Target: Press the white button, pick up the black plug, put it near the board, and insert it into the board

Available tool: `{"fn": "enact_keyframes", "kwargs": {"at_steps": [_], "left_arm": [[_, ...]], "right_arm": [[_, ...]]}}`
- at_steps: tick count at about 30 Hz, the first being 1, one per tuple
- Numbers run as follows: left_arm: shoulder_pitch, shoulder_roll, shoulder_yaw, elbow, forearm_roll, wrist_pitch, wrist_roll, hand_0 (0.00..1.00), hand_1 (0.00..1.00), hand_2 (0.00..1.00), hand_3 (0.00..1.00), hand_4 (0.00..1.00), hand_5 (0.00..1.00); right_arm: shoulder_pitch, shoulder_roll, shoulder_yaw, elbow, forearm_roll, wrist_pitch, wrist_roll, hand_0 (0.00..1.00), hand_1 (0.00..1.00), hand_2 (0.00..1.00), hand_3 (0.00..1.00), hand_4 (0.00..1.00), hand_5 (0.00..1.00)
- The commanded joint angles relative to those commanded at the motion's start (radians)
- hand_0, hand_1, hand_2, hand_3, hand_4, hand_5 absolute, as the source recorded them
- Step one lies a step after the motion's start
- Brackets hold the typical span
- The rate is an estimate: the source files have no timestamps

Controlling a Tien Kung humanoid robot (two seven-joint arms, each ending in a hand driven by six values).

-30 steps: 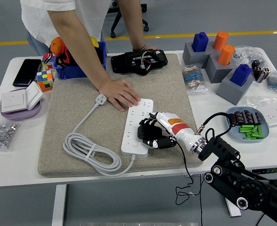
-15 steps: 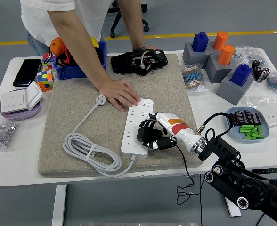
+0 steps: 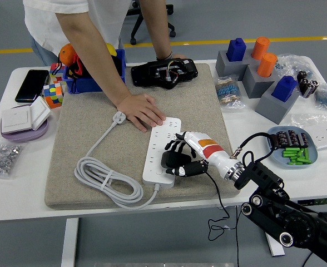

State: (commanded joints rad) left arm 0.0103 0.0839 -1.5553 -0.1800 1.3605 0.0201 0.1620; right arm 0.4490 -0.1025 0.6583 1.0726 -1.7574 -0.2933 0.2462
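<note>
Shifted slightly leftward, the robot's right hand [image 3: 181, 158] keeps its fingers [image 3: 174, 146] curled around the black plug [image 3: 172, 161] over the long white power board [image 3: 160, 149], insertion seemingly unfinished, while beyond a person's hand [image 3: 143, 110] steadies the board's far end.

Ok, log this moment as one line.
right hand: on black plug over power strip | person's hand: steadying strip's far end | plug: seating unclear
</note>
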Motion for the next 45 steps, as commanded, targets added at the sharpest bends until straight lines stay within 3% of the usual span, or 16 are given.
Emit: {"fn": "enact_keyframes", "kwargs": {"at_steps": [23,24,35,36,45], "left_arm": [[0.001,0.000,0.009,0.000,-0.006,-0.001,0.001,0.466,0.497,0.519,0.571,0.606,0.254],[0.000,0.001,0.009,0.000,-0.006,-0.001,0.001,0.470,0.497,0.520,0.571,0.605,0.252],[0.002,0.002,0.011,0.000,-0.007,-0.001,0.001,0.467,0.496,0.519,0.571,0.606,0.253],[0.002,0.002,0.012,0.000,-0.007,-0.001,0.001,0.471,0.496,0.519,0.571,0.605,0.253],[0.005,0.001,0.007,0.000,-0.002,-0.002,0.002,0.467,0.496,0.518,0.571,0.606,0.253]], "right_arm": [[-0.001,0.001,-0.002,-0.001,-0.005,-0.014,0.019,0.171,0.368,0.423,0.550,0.998,0.214],[-0.001,0.001,-0.001,-0.002,-0.006,-0.014,0.018,0.400,0.422,0.429,0.553,0.998,0.213],[-0.002,0.004,-0.003,-0.015,-0.009,-0.015,0.009,0.388,0.447,0.454,0.556,0.998,0.214],[-0.002,0.004,-0.003,-0.017,-0.010,-0.015,0.007,0.482,0.483,0.502,0.561,0.998,0.213],[-0.003,0.006,-0.003,-0.019,-0.010,-0.015,0.004,0.517,0.511,0.520,0.566,0.998,0.215]]}}
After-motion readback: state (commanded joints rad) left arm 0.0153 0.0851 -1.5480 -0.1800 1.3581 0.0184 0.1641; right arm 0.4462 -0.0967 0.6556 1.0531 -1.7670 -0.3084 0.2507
